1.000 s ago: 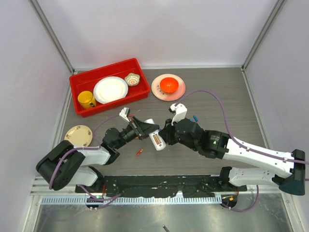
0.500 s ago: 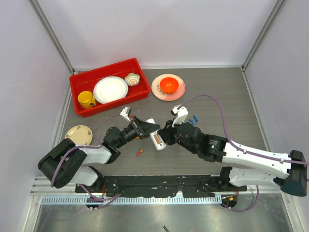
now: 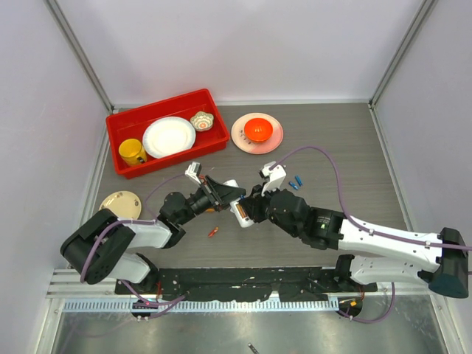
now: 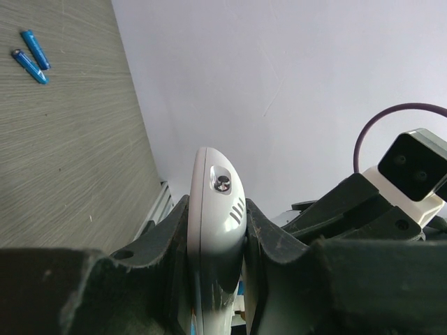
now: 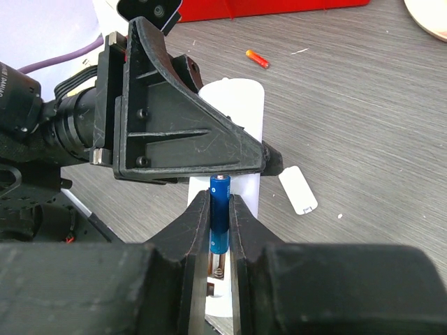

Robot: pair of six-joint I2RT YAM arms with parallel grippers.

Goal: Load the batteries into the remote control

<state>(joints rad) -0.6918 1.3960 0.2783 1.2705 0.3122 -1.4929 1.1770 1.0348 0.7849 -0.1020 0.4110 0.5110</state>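
Item: battery insertion, mid-step. Right gripper [image 5: 218, 211]: fingers clamped on one blue battery [image 5: 221, 190], held along the length of the remote with its metal cap pointing away from the wrist, presumably so it can slide straight into the recess. Left gripper [image 4: 216, 234]: fingers closed on the sides of the remote control [image 4: 215, 185], lifting it off the table [image 5: 363, 105] near mid-table and presenting its open back to the right arm (the recess itself is mostly hidden behind the fingers). Loose white cover [image 5: 298, 190]: lying on the table beneath the remote, set aside so that the bay is accessible. Spare blue batteries [image 4: 35, 49]: two, side by side, farther right. Orange-red battery [image 5: 258, 59]: alone, on the table to the near left of the grippers.
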